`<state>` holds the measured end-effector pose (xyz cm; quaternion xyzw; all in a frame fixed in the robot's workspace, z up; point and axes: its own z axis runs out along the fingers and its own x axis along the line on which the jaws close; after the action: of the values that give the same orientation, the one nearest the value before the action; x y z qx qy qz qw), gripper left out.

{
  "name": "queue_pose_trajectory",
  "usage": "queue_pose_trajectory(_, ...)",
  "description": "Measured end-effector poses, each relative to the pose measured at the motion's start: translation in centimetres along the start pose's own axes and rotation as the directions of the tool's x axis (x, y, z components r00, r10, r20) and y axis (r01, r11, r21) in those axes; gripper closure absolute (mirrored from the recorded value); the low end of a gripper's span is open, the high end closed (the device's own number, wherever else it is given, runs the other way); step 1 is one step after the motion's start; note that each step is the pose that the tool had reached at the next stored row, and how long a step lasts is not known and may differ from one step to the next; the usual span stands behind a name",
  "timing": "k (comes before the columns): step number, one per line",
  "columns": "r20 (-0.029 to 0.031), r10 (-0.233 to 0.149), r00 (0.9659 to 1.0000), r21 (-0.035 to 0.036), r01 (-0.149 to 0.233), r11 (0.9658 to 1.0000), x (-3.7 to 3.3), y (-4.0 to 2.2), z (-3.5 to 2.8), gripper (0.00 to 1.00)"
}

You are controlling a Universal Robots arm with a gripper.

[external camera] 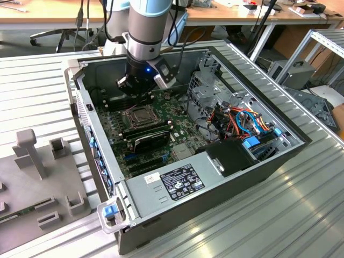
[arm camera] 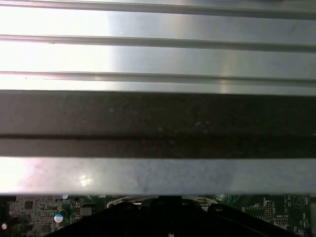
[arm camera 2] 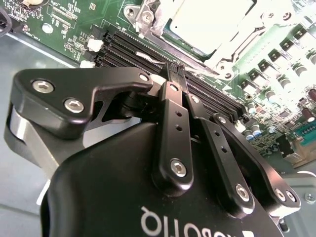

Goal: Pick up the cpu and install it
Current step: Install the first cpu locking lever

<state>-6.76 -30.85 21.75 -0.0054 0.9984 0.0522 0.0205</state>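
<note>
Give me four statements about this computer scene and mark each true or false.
1. The hand hangs over the motherboard inside the open case. True.
2. The case rests on a ribbed metal table. True.
3. The cpu lies out on that table. False: the second wrist view shows it in the metal-framed socket.
4. The hand touches the coloured cables. False: they lie apart from it, toward the exterior view's right.

A ribbed silver metal tabletop [external camera: 301, 215] spreads under bright light; behind it stands a long wooden desk [external camera: 54, 21], an office chair base [external camera: 59, 36] on the floor beside it.
</note>
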Motion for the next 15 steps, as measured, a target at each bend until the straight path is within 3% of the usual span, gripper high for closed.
queue_pose_trajectory(15, 0.0, 0.0, 1.0, 0.0, 0.0, 1.0, -0.59, -0.07, 0.61, 0.89)
